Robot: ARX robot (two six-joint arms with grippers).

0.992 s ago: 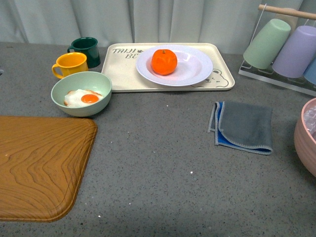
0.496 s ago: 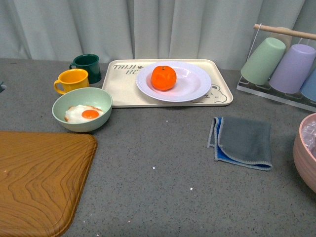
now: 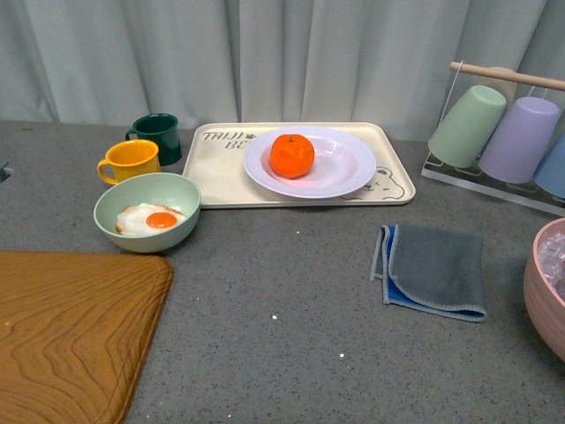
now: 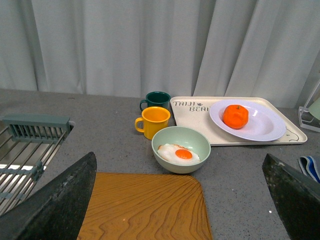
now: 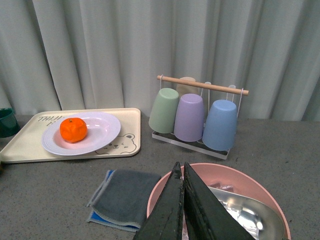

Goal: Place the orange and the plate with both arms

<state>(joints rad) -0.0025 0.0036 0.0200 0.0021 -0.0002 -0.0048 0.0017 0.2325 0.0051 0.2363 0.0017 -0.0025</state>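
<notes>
The orange [image 3: 292, 155] lies in the white plate [image 3: 349, 168], which rests on the cream bear tray [image 3: 221, 168] at the back of the table. Both show from the left wrist too, the orange [image 4: 235, 116] in the plate [image 4: 265, 127], and from the right wrist, the orange [image 5: 73, 129] in the plate [image 5: 102, 131]. Neither arm appears in the front view. My left gripper [image 4: 182, 200] is open, its fingers wide apart above the wooden board [image 4: 145, 207], well short of the plate. My right gripper [image 5: 181, 172] is shut with nothing in it, above the pink bowl [image 5: 165, 192].
A pale green bowl [image 3: 146, 212] with a fried egg, a yellow mug [image 3: 131, 162] and a dark green mug [image 3: 158, 139] stand left of the tray. A grey cloth [image 3: 434, 269] lies to the right. A cup rack [image 3: 503, 132] holds pastel cups. A sink rack [image 4: 30, 145] is far left.
The whole scene has slid down in the front view, showing more curtain above; the camera has tilted upward. The objects themselves have not shifted on the table.
</notes>
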